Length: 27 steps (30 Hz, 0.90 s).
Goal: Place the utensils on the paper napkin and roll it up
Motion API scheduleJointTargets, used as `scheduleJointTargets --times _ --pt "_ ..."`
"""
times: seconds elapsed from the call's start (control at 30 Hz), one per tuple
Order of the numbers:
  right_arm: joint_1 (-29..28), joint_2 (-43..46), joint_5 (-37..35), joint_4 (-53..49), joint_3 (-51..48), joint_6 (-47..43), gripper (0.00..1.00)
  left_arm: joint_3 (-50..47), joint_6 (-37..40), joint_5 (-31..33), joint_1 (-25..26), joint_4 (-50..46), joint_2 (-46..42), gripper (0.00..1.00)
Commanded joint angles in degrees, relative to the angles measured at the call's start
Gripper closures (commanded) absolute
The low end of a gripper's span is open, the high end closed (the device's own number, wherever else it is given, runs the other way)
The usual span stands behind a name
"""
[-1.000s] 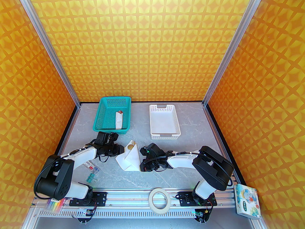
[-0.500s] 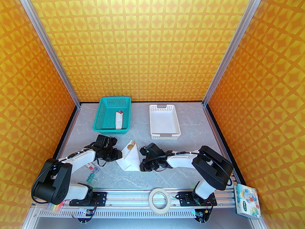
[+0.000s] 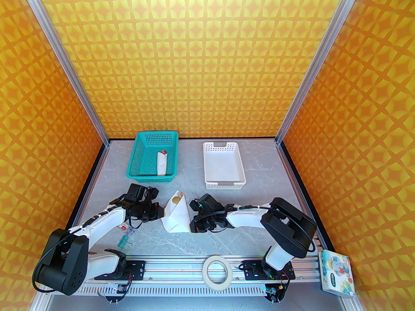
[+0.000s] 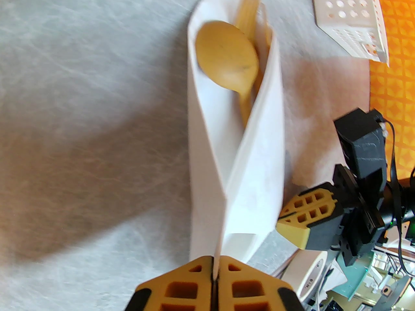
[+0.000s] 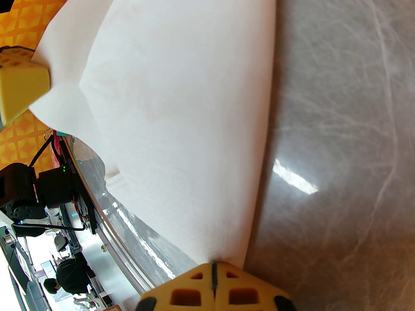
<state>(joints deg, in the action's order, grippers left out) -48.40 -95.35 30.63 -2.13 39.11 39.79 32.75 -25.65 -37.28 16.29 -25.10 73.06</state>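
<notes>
Thin white paper napkin lies on the grey marbled tabletop between the two arms, folded into a cone. Tan wooden spoon and tan wooden fork are tucked in the open end. Left fingers are clamped on one napkin edge, right fingers pinched on the opposite edge.

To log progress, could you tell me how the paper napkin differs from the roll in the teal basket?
The paper napkin is a loose, wide fold showing a spoon and fork; the roll is narrow with a red-brown tip. The napkin is pinched by the left hand and right hand; the roll lies untouched in the teal basket. Both are white.
</notes>
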Motion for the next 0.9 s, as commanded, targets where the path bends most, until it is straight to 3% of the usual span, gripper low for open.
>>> scheduleJointTargets --times 0.0,0.43,0.63,0.87 --pt "-0.32 -2.62 -3.5 -5.88 -0.62 -1.37 1.0 1.74 -1.49 -4.26 0.88 0.78 -0.37 0.95" --pt "-0.36 -3.27 -3.71 -6.35 0.05 -1.62 1.0 4.72 -7.1 -7.72 3.81 5.89 2.58 0.96" --pt "-0.37 -3.52 -3.58 -6.56 0.33 -1.82 1.0 4.72 -14.22 -7.72 5.1 13.33 5.16 0.97" --pt "-0.34 -3.68 -3.78 -6.94 0.36 -1.91 1.0 6.62 -15.22 -7.64 7.32 15.92 9.22 0.98"
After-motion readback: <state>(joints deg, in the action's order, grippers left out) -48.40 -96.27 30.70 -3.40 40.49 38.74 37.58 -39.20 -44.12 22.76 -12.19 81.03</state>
